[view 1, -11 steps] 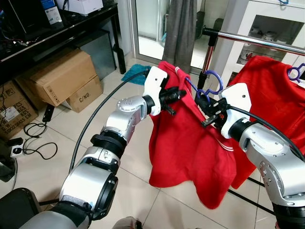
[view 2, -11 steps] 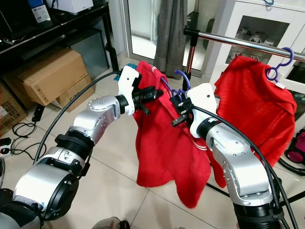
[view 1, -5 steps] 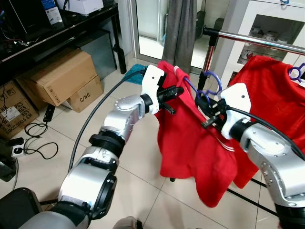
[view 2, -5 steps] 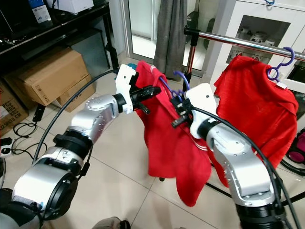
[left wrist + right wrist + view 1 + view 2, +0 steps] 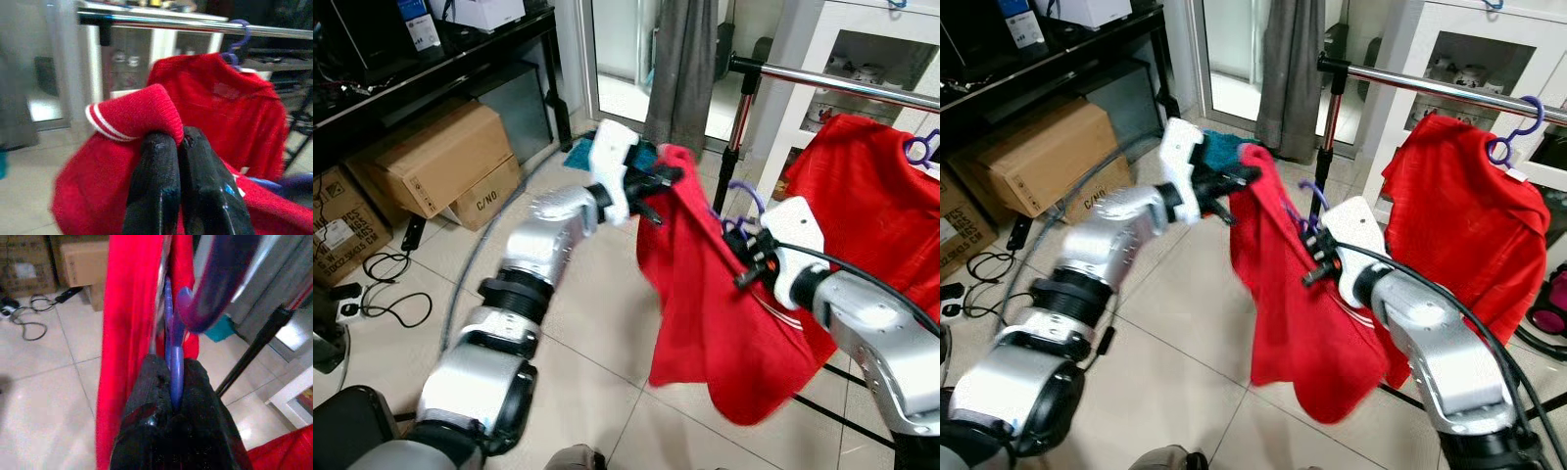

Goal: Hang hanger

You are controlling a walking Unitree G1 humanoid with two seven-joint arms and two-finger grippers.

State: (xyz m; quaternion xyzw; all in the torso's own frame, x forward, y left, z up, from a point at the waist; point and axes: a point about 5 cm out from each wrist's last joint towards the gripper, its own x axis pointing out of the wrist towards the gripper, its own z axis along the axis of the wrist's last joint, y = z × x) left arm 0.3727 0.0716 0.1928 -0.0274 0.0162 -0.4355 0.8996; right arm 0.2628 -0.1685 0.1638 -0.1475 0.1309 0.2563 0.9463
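Left eye view shows the robot in front of a clothes rail, with a red shirt held up between its two arms. The left gripper has gone higher and further out to the robot's left than it was a moment ago. It has pulled the shirt's sleeve up with it, so the cloth now hangs in a long slope instead of a loose drape. In the left wrist view the two black fingers are pressed tight together on the striped cuff.

The right gripper has dropped a little lower. Its fingers are closed on the neck of the purple hanger, and the hook sticks up above the shirt. The hook is still well under the rail and not touching it.

A second red shirt already hangs from the rail on its own purple hanger, off to the robot's right.

The move looks like a tidy-up step. The shirt is being stretched flat on the hanger before it goes up. I think the hanging part is not done yet, because the hook must rise over the rail and come down on it. The rail has a bare bit between its upright post and the other shirt, and that looks like the place to aim for.

Cardboard boxes sit on the tiled floor.
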